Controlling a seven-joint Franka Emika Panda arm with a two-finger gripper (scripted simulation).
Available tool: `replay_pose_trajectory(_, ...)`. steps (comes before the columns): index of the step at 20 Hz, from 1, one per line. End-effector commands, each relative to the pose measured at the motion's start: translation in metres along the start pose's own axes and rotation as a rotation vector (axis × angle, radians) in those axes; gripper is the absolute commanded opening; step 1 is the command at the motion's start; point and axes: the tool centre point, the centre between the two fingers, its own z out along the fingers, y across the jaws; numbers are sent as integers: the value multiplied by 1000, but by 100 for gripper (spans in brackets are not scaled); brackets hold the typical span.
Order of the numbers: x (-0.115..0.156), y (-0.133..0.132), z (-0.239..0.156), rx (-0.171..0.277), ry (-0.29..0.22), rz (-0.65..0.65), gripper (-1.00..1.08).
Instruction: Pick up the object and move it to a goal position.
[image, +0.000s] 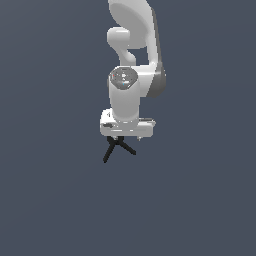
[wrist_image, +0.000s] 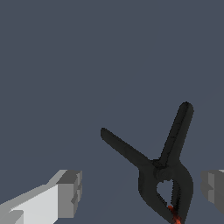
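Observation:
The object is a black spring clamp with two long handles spread in a V and a red tip at its jaw end. In the exterior view the clamp lies on the grey floor just under the white hand, with its handles sticking out toward the camera. My gripper is open. Its two grey fingertips stand on either side of the clamp's jaw end, apart from it. In the exterior view the gripper is mostly hidden behind the hand and the clamp.
The white arm rises straight up above the hand. A plain dark grey floor lies all around. No goal marker shows in either view.

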Motion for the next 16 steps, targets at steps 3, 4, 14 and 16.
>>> replay_pose_trajectory(3,1,3,-1,-1,2,5,28)
replay_pose_trajectory(4,1,6,-2,-3,5,11,28)
replay_pose_trajectory(14,5,20,-5,-9,20,39,28)
replay_pose_trajectory(16,6,22,-3,-11,27,47,28)
